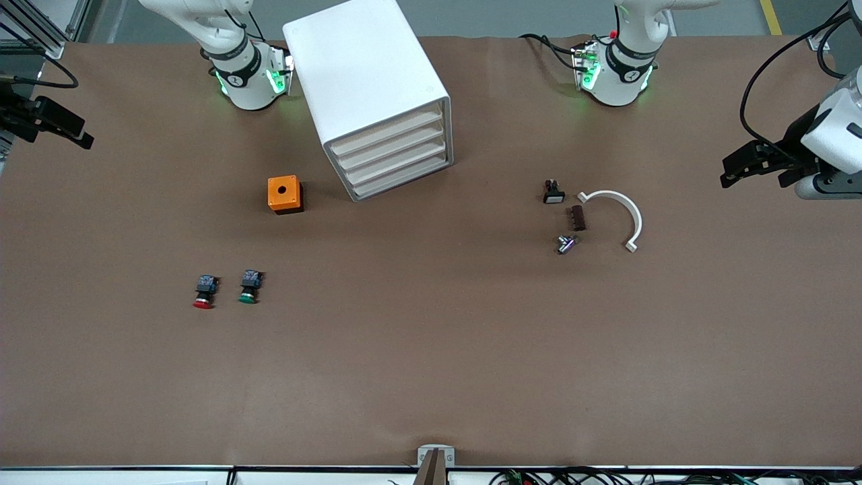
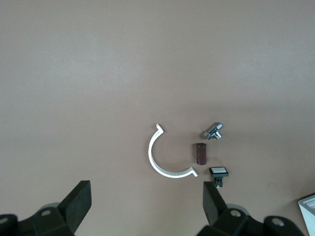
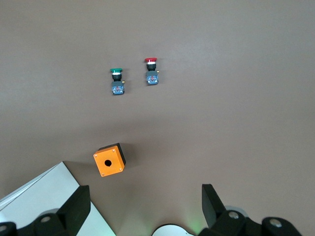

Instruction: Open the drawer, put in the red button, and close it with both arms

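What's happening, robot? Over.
Left gripper and right gripper open, empty. Red button on table beside green button. Drawers shut.

My two arms (image 1: 619,60) are glossy white with round joints, each ringed by a black band near its base. Green lights glow at both bases, and black cables loop away from them. There is a small red spot on my left arm's base, maybe a button. My left gripper (image 1: 757,165) is matte black on a white wrist. My right gripper (image 1: 50,121) is black too. My fingers (image 2: 78,204) are blocky black wedges, with round screw holes in the mounts below them.
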